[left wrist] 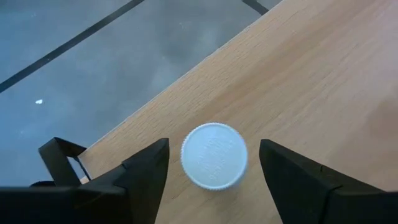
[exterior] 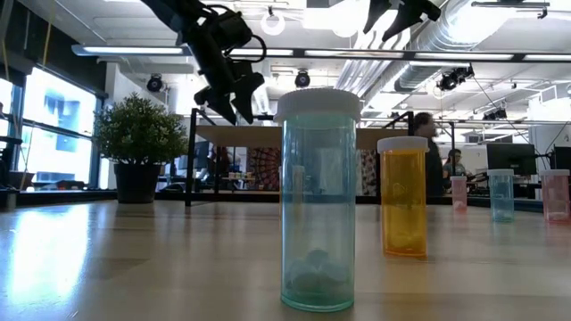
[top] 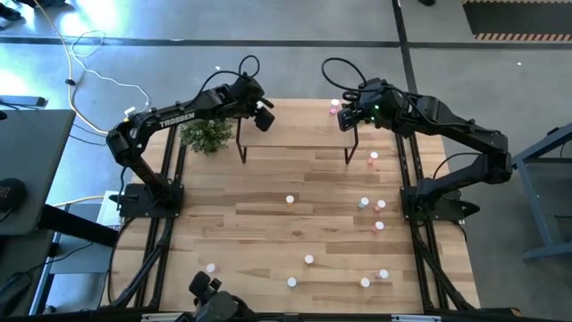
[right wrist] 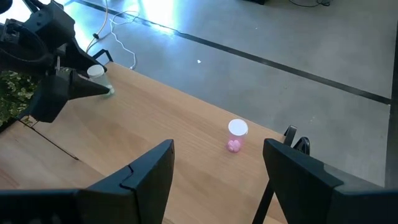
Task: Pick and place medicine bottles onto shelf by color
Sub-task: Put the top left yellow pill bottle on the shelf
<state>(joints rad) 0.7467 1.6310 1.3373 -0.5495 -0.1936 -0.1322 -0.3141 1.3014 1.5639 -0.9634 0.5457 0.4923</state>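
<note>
L gripper (left wrist: pixel 214 177) hangs over the shelf's (left wrist: pixel 298 81) left end, jaws apart w/ a white-capped bottle (left wrist: pixel 214 155) standing upright between them; daylight shows on both sides of the cap, so it looks let go, not held. The right wrist view puts that bottle near the board's corner, body pale green. Step in hand reads as the release. To do it well: the arm should lift straight up, no sideways drift, since either finger could clip the cap and tip the bottle off the far edge. R gripper (right wrist: pixel 217 180) waits wide and empty over the shelf's right end, near a pink bottle (right wrist: pixel 236 135) standing there. Many bottles are left on the table (top: pixel 268 241), incl. a green one (exterior: pixel 318 201) and an orange one (exterior: pixel 403 196) upright in the low view. Next pick should match colour to the right shelf end
</note>
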